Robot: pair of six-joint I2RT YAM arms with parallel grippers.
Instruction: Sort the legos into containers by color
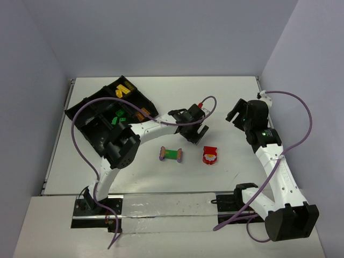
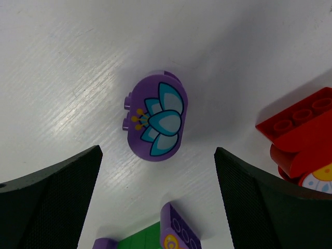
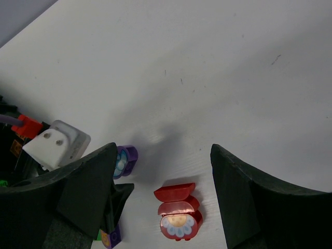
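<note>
A purple oval brick (image 2: 155, 119) with a blue flower lies on the white table, just ahead of and between the tips of my open, empty left gripper (image 2: 157, 150). In the top view that gripper (image 1: 196, 133) hovers mid-table and hides this brick. A purple-ended green bar (image 1: 171, 154) lies just in front of the gripper. A red-and-white brick (image 1: 209, 156) lies to the bar's right, and it also shows in the right wrist view (image 3: 179, 210). My right gripper (image 1: 236, 113) is open and empty, raised above the table. The black divided tray (image 1: 80, 110) holds yellow bricks (image 1: 123, 90) and green bricks (image 1: 119, 115).
The tray stands at the table's far left, tilted. A purple cable (image 1: 207, 102) loops over the left arm. The right wrist view shows the left gripper's white housing (image 3: 54, 142) beside the purple brick (image 3: 124, 160). Grey walls close in the table's far side and both other sides.
</note>
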